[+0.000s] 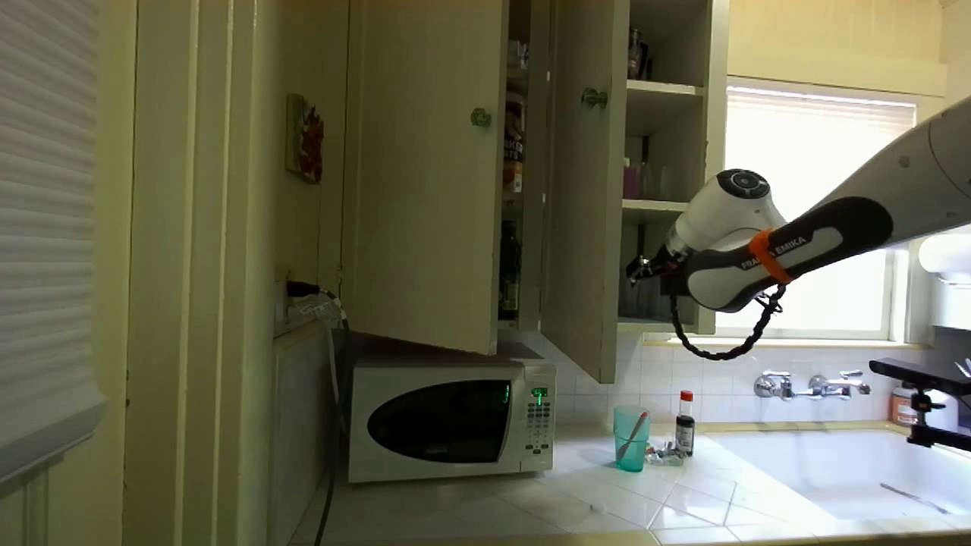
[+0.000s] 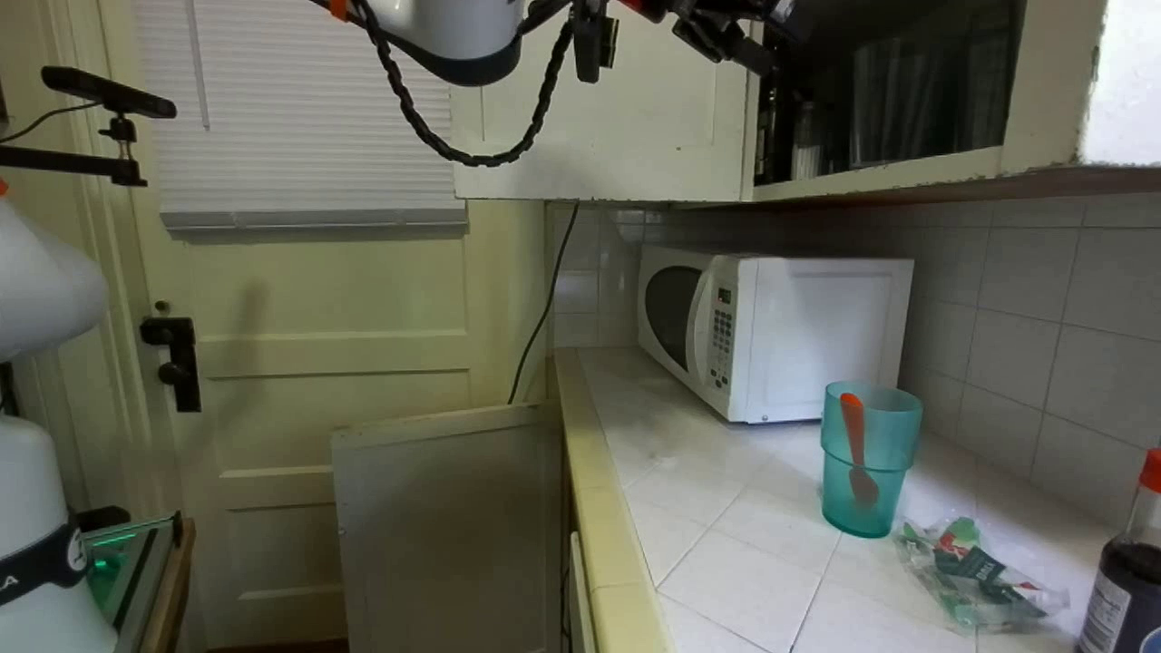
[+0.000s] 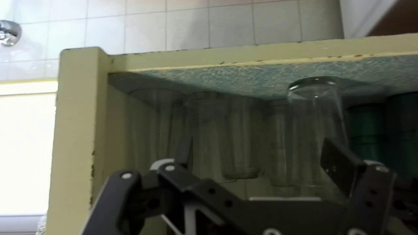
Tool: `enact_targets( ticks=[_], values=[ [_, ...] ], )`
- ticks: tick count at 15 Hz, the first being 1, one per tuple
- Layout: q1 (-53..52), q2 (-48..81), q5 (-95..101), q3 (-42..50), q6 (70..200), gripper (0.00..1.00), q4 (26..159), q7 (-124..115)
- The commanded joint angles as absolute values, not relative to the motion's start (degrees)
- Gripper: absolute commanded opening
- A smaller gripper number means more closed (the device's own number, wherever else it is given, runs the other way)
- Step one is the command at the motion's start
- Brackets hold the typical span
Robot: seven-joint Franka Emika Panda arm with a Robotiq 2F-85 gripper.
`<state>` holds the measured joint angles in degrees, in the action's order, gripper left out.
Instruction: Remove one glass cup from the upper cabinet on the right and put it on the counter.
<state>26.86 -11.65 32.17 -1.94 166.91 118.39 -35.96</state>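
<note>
Glass cup [image 3: 314, 130] stands nr front edge of blue-lined shelf [image 3: 212, 78] in cabinet [image 1: 715, 98]; other glasses [image 3: 243, 140] sit behind it, twd the corner by the side post [image 3: 76, 130]. End effector [image 3: 261, 158] is spread wide, holding nothing, at cabinet mouth. Step in hand: prob. lining up the grasp. In wrist view cup looks off-centre in the gap, so next move prob. needs a small shift away from side post, reach in, gentle squeeze, then lift-out past shelf's front edge & down to surface [image 2: 753, 580].
</note>
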Motion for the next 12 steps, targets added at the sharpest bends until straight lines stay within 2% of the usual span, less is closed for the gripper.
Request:
enact_targets(
  ticks=[1, 8, 12],
  values=[
    [28.2, -11.7, 33.4, -2.6, 166.9, 1.00, 118.3, -36.6],
    [34.1, -7.3, 45.1, -7.5, 177.2, 1.00, 114.3, -50.1],
    [37.6, -4.3, 56.9, -10.9, 177.4, 1.00, 110.0, -59.1]
  ],
)
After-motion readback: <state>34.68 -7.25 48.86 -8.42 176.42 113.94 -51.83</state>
